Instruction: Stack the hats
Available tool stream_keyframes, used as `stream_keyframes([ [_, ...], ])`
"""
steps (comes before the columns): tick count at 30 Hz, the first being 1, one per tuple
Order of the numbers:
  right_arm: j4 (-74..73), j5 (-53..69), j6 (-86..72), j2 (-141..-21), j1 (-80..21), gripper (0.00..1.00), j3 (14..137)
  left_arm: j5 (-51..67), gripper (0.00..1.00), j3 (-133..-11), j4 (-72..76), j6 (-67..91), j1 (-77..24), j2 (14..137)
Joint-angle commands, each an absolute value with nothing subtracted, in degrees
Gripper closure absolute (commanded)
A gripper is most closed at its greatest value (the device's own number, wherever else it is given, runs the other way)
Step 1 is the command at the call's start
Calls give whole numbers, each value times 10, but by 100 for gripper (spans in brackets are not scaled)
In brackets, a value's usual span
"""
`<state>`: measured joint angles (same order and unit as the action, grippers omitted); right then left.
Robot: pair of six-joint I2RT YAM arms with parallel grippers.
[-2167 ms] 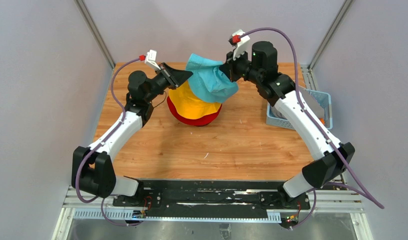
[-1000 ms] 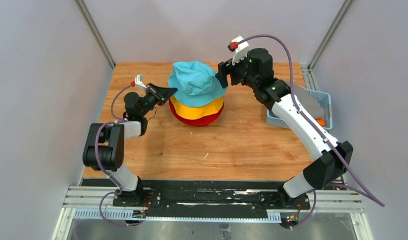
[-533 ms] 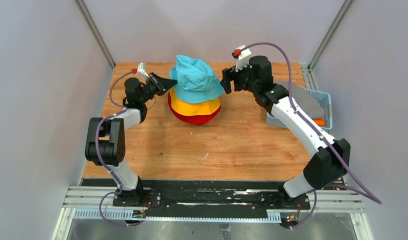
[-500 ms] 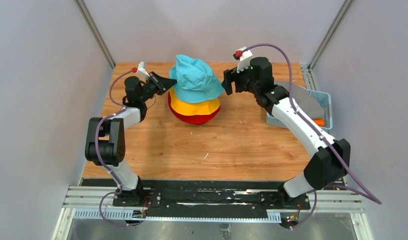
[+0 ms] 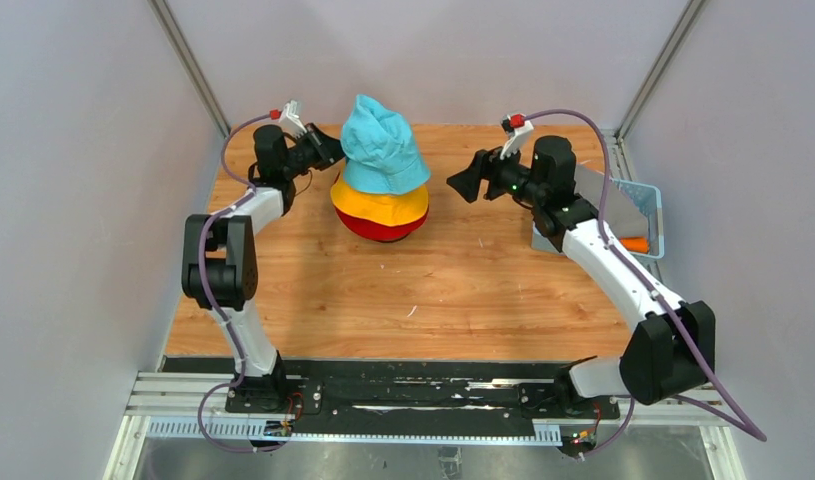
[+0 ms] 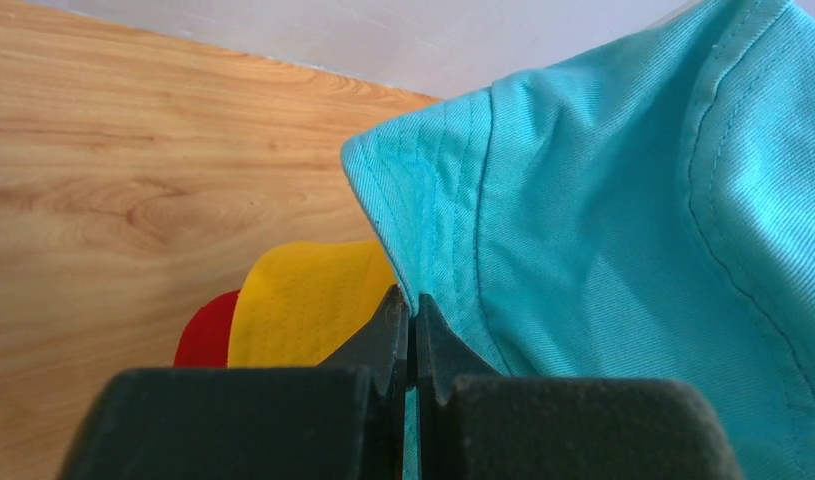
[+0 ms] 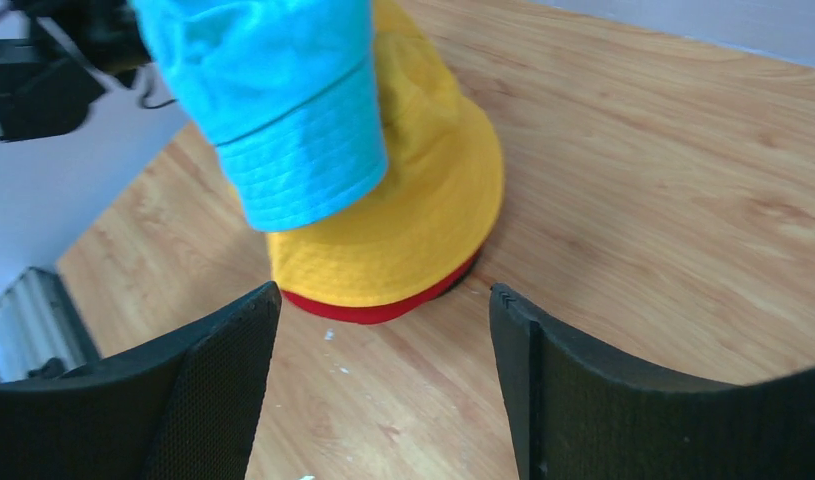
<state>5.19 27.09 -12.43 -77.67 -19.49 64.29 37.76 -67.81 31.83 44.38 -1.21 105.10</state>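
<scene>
Three hats sit stacked at the back middle of the table: a teal hat (image 5: pixel 383 150) on a yellow hat (image 5: pixel 383 207), over a red hat (image 5: pixel 381 231). My left gripper (image 5: pixel 335 152) is shut on the teal hat's left brim. The left wrist view shows the teal brim (image 6: pixel 423 220) pinched between the jaws, with yellow (image 6: pixel 303 300) and red (image 6: pixel 205 335) below. My right gripper (image 5: pixel 461 185) hangs open to the right of the stack, apart from it. Between its open fingers the right wrist view shows bare wood, and beyond them the teal (image 7: pixel 273 110), yellow (image 7: pixel 413 220) and red (image 7: pixel 368 312) hats.
A light blue basket (image 5: pixel 651 200) stands at the table's right edge, behind my right forearm. Grey fabric (image 5: pixel 608 205) and a bit of orange fabric (image 5: pixel 635 244) show in it. Grey walls close in on the left, right and back.
My right gripper has drawn back to the right, away from the teal hat, and stands lower. My left gripper has moved toward the back, still on the brim. The teal hat now stands taller.
</scene>
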Motion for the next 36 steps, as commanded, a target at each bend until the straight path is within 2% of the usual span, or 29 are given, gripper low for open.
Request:
stream_keyframes([
  [1,175,386,-220,-791,-185,26,614,414,100,-730,338,423,-9,1099],
  [15,391,494,-337,-910,-184,31,602,520,100,-802,731,668,-13,1231],
  [17,400,483,-325,-910,-185,32,589,528,100,-814,731,674,-14,1239],
  [22,303,427,-231,-891,-190,32,586,529,100,-811,713,659,-14,1234],
  [30,401,488,-336,-952,-190,35,613,534,100,-796,722,661,-14,1233],
  [36,408,504,-362,-984,-194,35,674,537,100,-795,719,657,-14,1235],
])
